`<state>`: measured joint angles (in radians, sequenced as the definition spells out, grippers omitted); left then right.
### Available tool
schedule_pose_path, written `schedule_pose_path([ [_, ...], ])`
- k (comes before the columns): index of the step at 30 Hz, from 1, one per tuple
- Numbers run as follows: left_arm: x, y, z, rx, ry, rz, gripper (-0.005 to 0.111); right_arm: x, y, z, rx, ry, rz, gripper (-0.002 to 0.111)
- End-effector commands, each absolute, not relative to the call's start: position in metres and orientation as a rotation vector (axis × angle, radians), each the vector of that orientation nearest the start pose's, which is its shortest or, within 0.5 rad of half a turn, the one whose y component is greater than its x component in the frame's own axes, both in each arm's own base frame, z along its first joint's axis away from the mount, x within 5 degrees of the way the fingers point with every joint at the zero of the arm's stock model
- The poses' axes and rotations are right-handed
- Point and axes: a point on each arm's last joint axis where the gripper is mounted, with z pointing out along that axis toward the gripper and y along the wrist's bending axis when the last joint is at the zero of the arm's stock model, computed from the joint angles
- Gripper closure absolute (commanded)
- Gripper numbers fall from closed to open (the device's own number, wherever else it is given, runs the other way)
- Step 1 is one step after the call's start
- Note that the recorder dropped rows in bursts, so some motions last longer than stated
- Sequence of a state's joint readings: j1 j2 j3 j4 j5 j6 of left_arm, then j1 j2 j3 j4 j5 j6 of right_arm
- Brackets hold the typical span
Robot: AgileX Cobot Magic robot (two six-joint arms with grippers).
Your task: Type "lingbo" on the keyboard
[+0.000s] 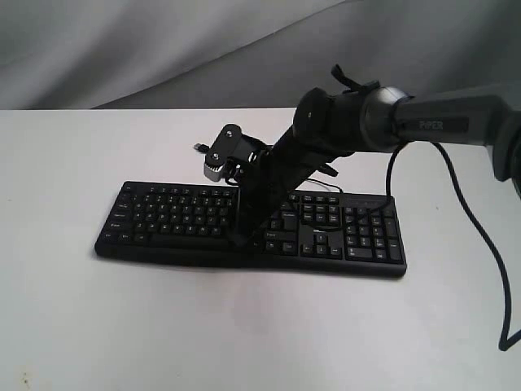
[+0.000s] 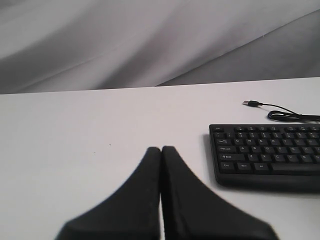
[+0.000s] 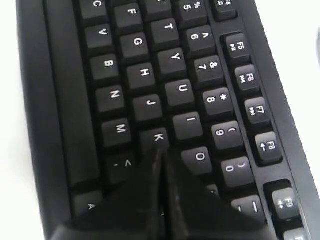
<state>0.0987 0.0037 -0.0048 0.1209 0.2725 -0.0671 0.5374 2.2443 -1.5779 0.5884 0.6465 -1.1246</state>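
Note:
The black keyboard lies flat on the white table, number pad to the right in the exterior view. My right gripper reaches across the middle and points steeply down at the letter keys. In the right wrist view its shut tips sit just past the K key and beside the O key; the key under them is hidden. Whether they press it I cannot tell. My left gripper is shut and empty over bare table, off the keyboard's Ctrl-key end.
The keyboard's thin cable curls behind it and ends in a loose USB plug on the table. A grey cloth backdrop hangs behind the white table. The right arm's black cable droops at the right.

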Motion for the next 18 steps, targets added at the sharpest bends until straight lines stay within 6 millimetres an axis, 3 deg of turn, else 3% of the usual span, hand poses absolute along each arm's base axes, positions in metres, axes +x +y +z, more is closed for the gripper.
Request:
schedule_pose_path([
  [1,0.054,0.008,0.189,-0.071,1.749,0.132,0.106,0.387,0.262,0.125,-1.539,2.156,0.412,0.108],
  [10,0.054,0.008,0.189,-0.071,1.749,0.132,0.106,0.388,0.262,0.125,-1.532,2.152,0.405,0.108],
  [18,0.054,0.008,0.189,-0.071,1.749,0.132,0.106,0.387,0.261,0.112,-1.550,2.182,0.416,0.108],
])
